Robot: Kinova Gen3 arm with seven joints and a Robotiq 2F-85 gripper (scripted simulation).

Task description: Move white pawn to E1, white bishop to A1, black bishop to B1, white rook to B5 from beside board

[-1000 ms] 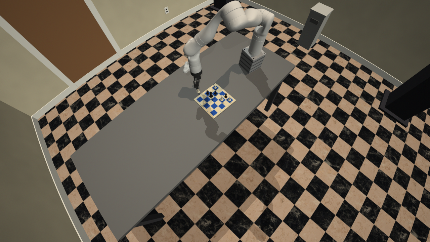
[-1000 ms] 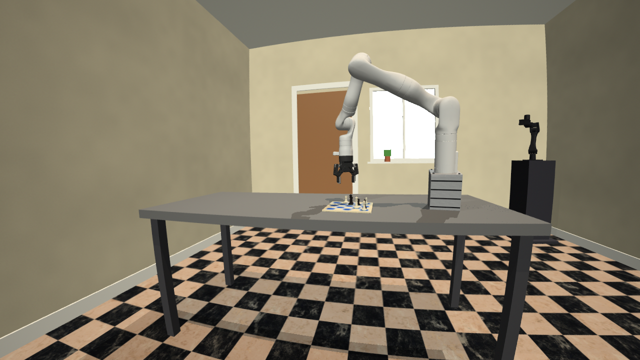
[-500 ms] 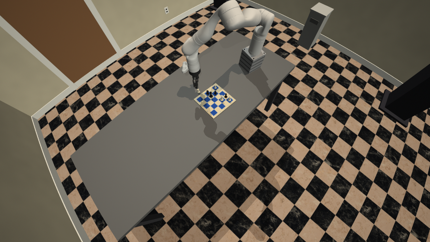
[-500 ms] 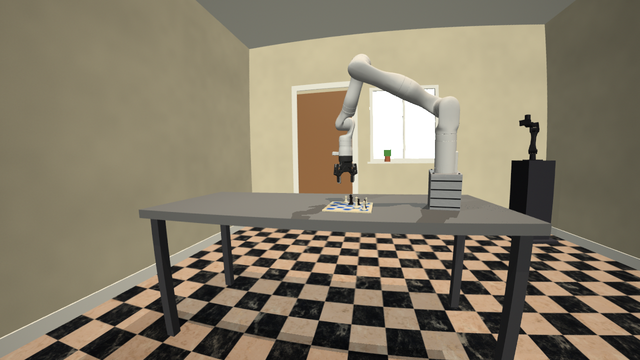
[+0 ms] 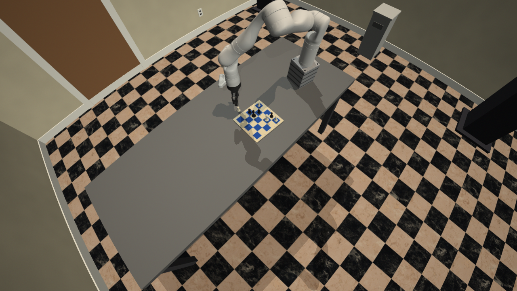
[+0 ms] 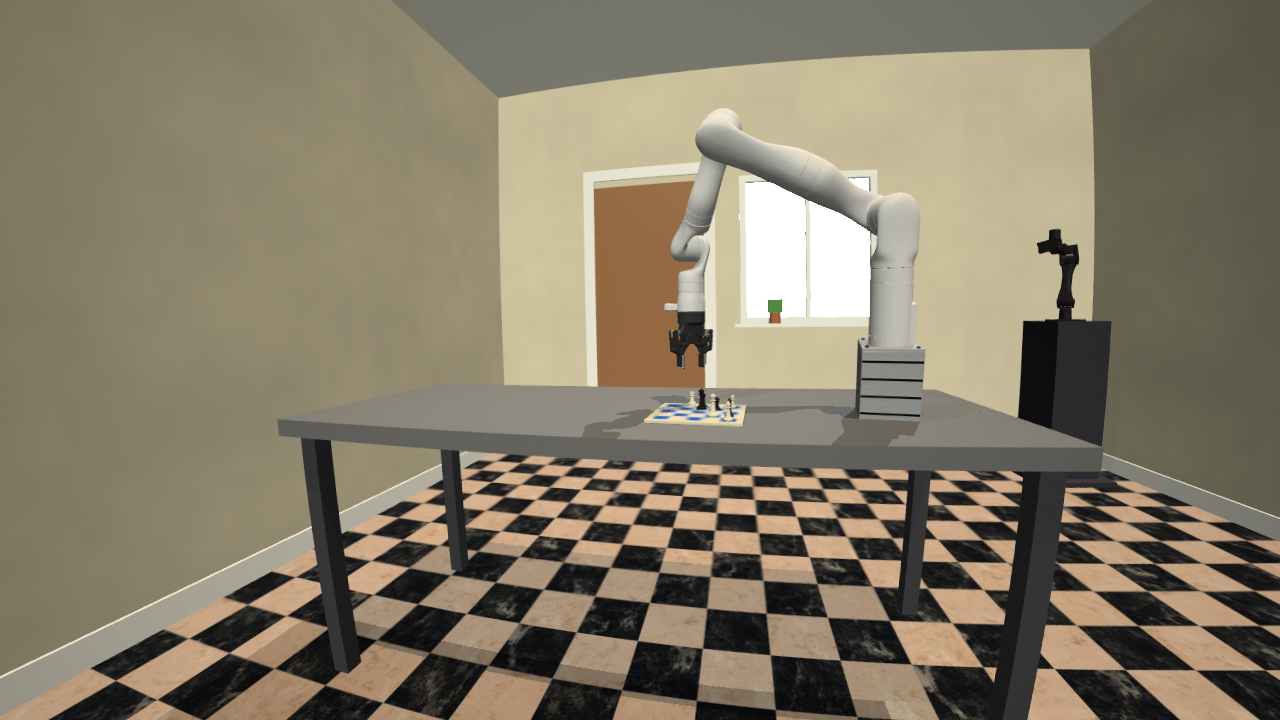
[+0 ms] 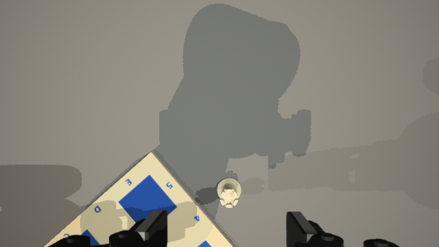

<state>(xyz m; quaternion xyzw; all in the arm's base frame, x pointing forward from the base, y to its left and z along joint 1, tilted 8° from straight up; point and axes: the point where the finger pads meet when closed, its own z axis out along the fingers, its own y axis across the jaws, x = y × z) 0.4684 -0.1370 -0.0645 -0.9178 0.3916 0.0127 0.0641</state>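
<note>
My gripper (image 5: 236,105) (image 6: 691,365) (image 7: 226,228), fingers wide and holding nothing, hangs above the white rook (image 5: 238,109) (image 6: 691,399) (image 7: 228,192), which stands upright beside the board (image 5: 257,140) (image 6: 656,420) (image 7: 151,162), presumably awaiting transfer to B5.

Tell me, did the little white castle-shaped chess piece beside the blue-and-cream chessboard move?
No. The white castle-shaped chess piece hasn't gone any way; it stands by the same edge of the chessboard.
</note>
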